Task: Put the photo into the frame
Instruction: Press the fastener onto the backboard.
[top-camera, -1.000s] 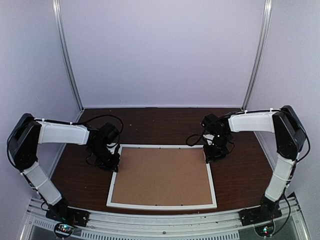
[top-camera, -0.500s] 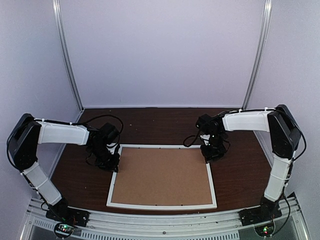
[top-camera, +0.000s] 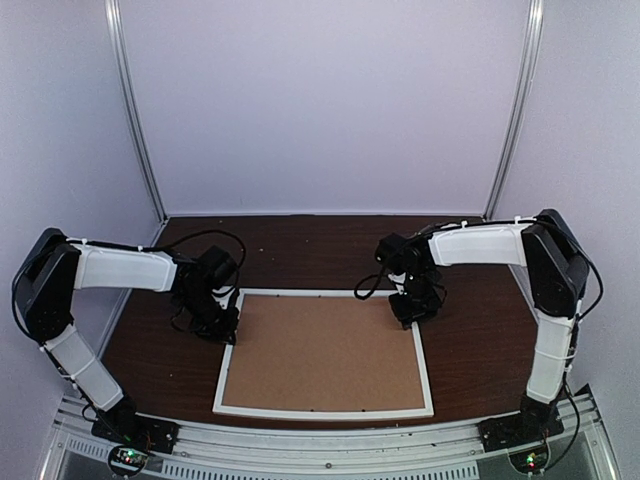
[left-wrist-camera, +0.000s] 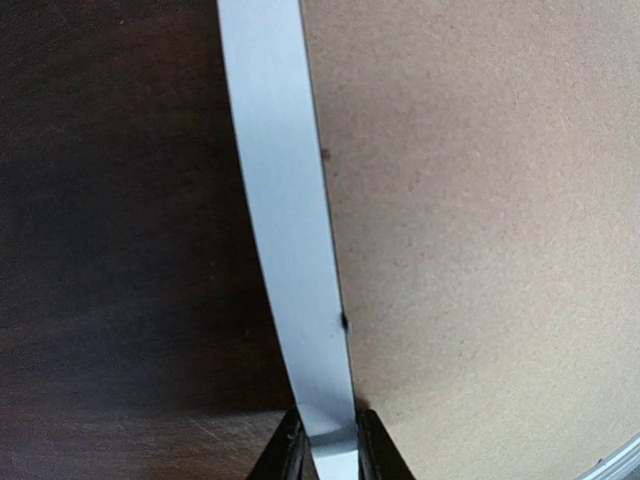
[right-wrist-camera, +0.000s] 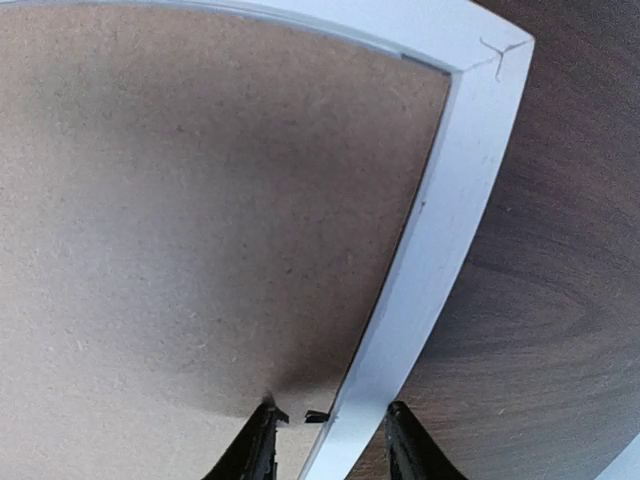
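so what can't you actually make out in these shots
- the photo: in no view; the backing board fills the frame, so anything beneath it is hidden.
- left claw, right claw: the wrist views cut them off at the bottom edge; the top view shows them too small and dark.

Dark wood-grain table (top-camera: 300, 245) with one white frame (top-camera: 322, 411) laid flat on it.
The frame is seen lying near the table's front edge, roughly centred, its long sides set across the table. Its opening is filled by a plain brown backing board (top-camera: 325, 350), seated inside the white rails. Dark table surface is seen behind the frame and at both of its sides.
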